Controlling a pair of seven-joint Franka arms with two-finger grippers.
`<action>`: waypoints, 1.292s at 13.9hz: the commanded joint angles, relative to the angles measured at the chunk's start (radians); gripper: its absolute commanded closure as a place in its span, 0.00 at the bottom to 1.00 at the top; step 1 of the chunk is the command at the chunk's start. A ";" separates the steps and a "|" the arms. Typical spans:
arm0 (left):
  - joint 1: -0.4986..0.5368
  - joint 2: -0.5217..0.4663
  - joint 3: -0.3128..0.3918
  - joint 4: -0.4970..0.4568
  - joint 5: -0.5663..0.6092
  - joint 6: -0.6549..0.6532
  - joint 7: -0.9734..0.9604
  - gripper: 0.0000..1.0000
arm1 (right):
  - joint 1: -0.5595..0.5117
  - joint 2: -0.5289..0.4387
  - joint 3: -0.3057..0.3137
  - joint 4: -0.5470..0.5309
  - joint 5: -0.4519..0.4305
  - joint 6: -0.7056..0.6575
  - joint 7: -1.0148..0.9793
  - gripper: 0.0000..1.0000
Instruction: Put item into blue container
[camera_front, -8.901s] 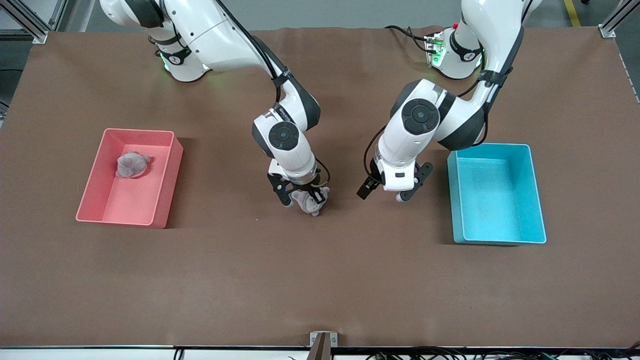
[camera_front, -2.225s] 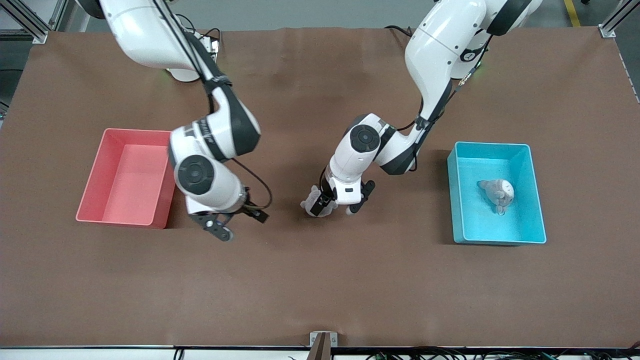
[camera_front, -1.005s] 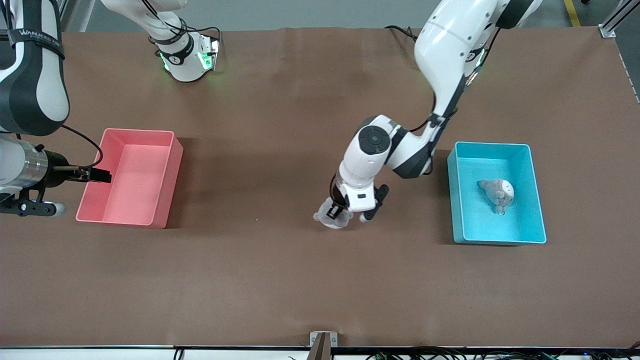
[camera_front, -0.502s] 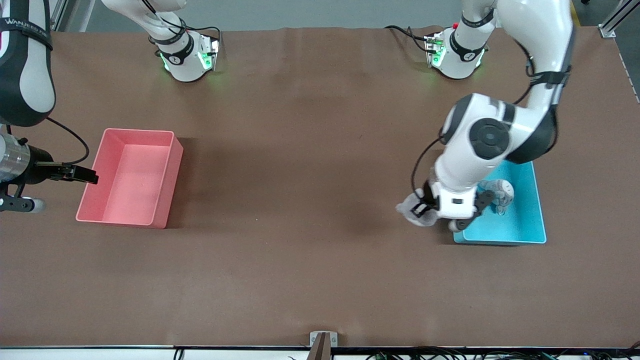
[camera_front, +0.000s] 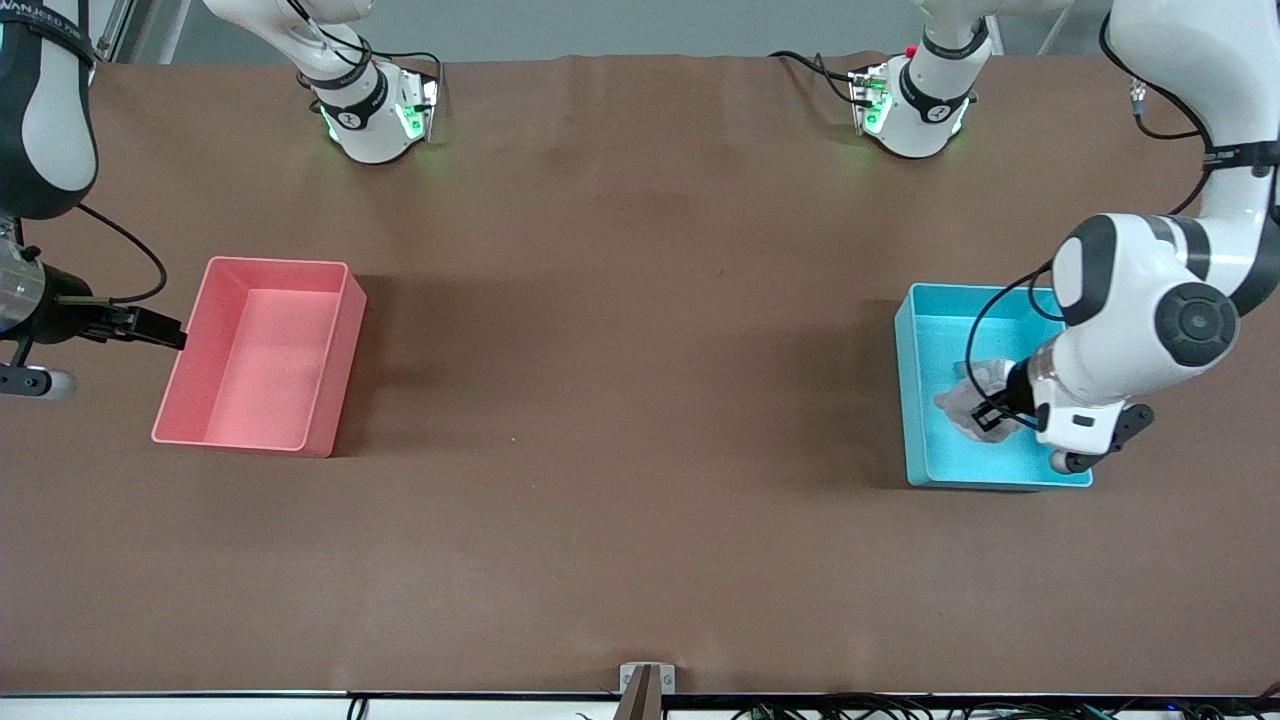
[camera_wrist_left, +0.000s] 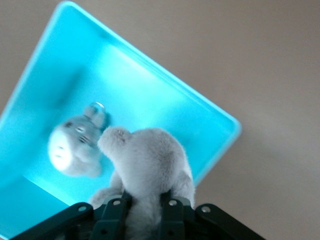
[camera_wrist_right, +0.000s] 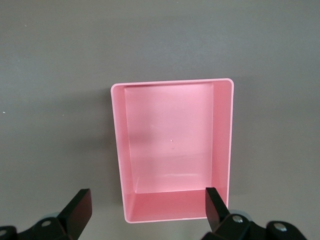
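While one toy (camera_wrist_left: 75, 147) lies inside, left hand (camera_wrist_left: 142, 207) grips another (camera_wrist_left: 150, 170).

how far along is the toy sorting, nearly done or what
Nearly done. One grey plush toy already lies in the blue container, and the pink bin is empty. The left gripper holds a second plush toy over the blue container; only the release is left. The right gripper waits open over the pink bin.

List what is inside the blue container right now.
One grey plush toy lies on the floor of the blue container. The left gripper holds a second grey plush over it; that arm covers part of the floor.
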 joint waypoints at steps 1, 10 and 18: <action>0.020 0.000 -0.010 0.000 0.011 -0.010 0.024 0.08 | -0.028 -0.041 0.021 -0.047 -0.016 0.016 -0.011 0.00; 0.057 -0.027 -0.004 0.333 0.017 -0.262 0.226 0.00 | -0.028 -0.010 0.022 0.084 -0.008 -0.077 0.004 0.00; 0.058 -0.193 -0.004 0.379 0.018 -0.480 0.447 0.00 | -0.024 -0.120 0.024 -0.063 -0.003 -0.050 -0.008 0.00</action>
